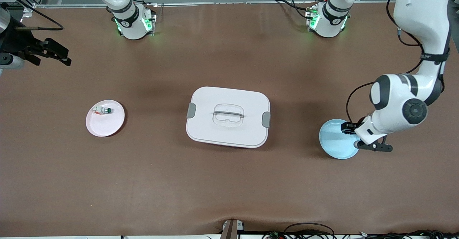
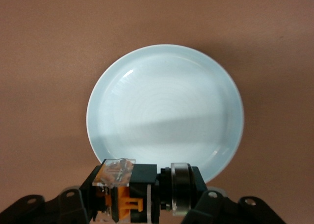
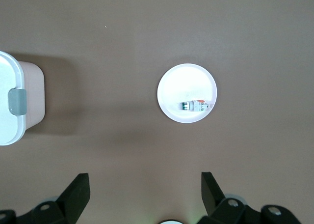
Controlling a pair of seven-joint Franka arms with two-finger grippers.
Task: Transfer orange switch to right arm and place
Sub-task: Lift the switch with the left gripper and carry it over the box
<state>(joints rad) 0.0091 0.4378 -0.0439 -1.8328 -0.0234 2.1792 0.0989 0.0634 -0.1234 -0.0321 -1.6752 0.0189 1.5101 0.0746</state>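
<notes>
The left gripper [image 2: 142, 204] clamps the orange switch [image 2: 128, 194] over the blue plate [image 1: 335, 142], which is bare; it could slip at handover. The closed white box [image 1: 228, 116] hides its contents. The pink plate [image 1: 105, 118] holds a green-capped switch [image 1: 105, 110]. The right gripper [image 3: 144, 197] waits, jaws wide
</notes>
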